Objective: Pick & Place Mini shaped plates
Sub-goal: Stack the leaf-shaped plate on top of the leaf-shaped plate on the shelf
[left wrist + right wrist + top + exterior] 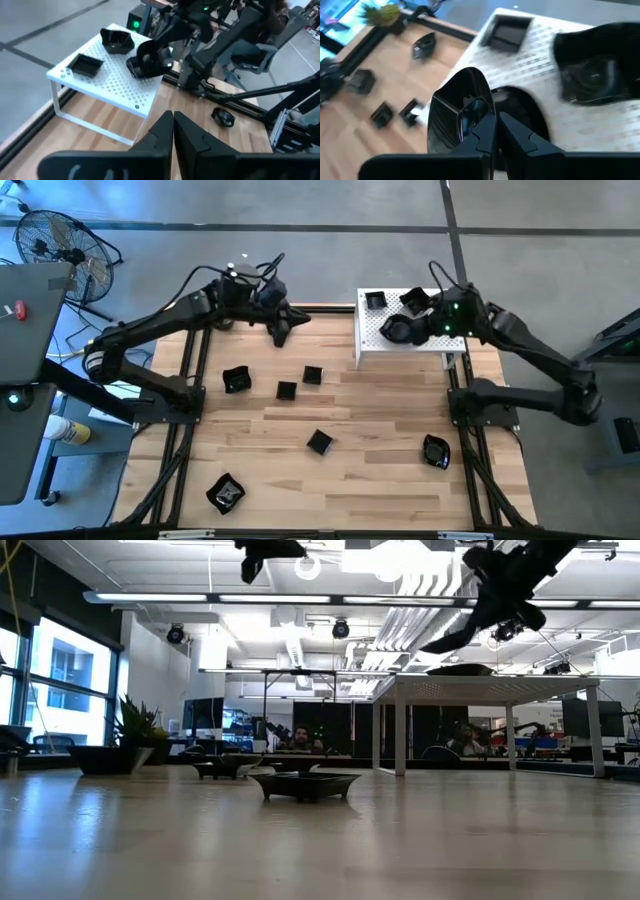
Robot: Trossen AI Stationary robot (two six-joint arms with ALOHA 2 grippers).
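A white perforated stand (385,348) sits at the table's far right with three black mini plates (375,301) (416,300) resting flat on its top. My right gripper (402,332) hovers over the stand's top, shut on a fourth glossy black plate (455,110). Several more black plates lie flat on the wooden table (236,380) (319,442) (436,451) (226,493). My left gripper (281,332) hangs high over the table's far middle, shut with nothing between its fingers (172,125). My right gripper pinches the plate's rim (479,117) between its two fingers, which slant down toward the stand. The plate is tilted on edge beside the fingers, its hollow side showing, lifted clear above the stand's top (555,125).
A green leafy plant (382,14) stands at the table's far left corner. Black frame rails run along the table's left and right sides (180,420) (470,440). Bare wood lies in the table's near middle (340,490). People sit in the room beyond (298,738).
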